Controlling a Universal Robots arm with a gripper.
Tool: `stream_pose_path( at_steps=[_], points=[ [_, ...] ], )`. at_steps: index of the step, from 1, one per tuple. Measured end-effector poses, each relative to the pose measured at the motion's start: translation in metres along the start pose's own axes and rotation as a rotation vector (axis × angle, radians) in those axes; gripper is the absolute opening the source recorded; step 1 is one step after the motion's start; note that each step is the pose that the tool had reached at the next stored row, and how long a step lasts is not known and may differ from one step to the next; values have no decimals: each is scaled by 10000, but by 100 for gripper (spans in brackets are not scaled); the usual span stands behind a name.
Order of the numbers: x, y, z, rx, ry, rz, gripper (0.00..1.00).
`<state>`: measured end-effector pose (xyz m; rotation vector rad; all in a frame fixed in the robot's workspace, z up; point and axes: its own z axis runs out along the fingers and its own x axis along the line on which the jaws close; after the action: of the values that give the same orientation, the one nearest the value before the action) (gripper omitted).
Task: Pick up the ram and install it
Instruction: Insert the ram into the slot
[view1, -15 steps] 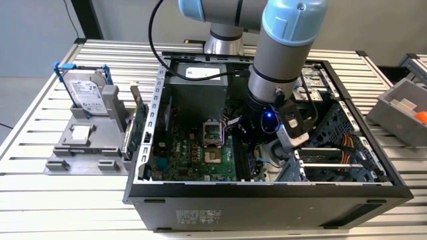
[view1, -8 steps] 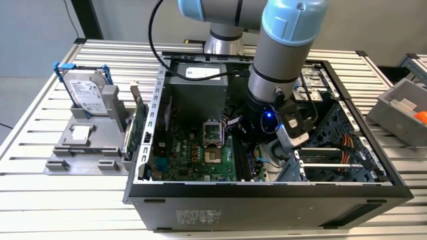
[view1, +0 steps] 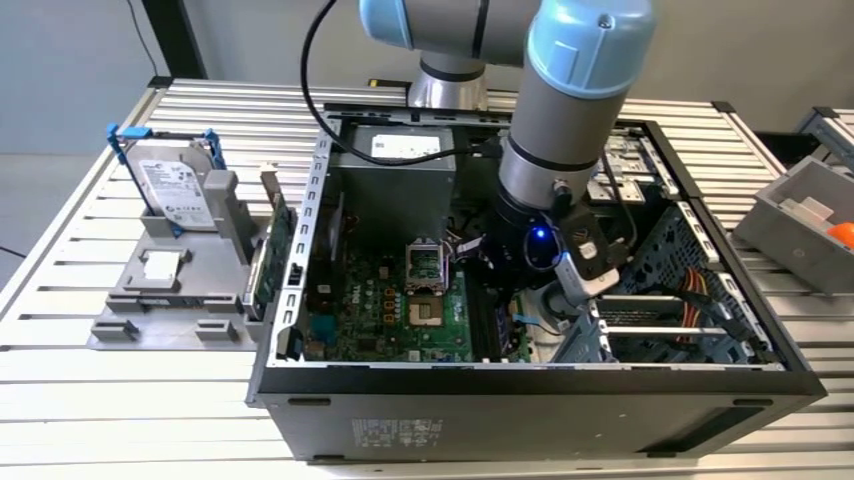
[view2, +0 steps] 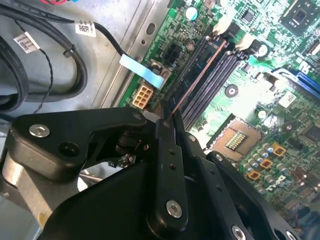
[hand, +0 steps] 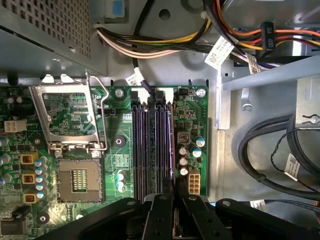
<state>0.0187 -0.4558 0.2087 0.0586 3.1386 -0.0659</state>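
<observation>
Dark and thin, the ram (view2: 197, 77) is a light, stiff, fragile stick, best gripped by its upper edge with the chips and contacts spared. The tool (view2: 166, 122) is clenched on that edge at one end, and the stick runs away from it, edge-on above the memory slots (hand: 152, 145) inside the computer case (view1: 534, 385).
</observation>
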Motion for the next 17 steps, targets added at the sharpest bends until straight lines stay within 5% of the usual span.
stream_pose_path(
  at_steps=[6, 7, 11, 15, 17],
  points=[
    [-1, -2, 26, -10, -3, 1, 0],
    [-3, 5, 41, -55, -14, 1, 100],
    [-3, -4, 2, 14, 1, 0, 100],
    [-3, -11, -171, 17, 12, 0, 100],
    [-4, -11, -189, 19, 29, -1, 100]
  ],
)
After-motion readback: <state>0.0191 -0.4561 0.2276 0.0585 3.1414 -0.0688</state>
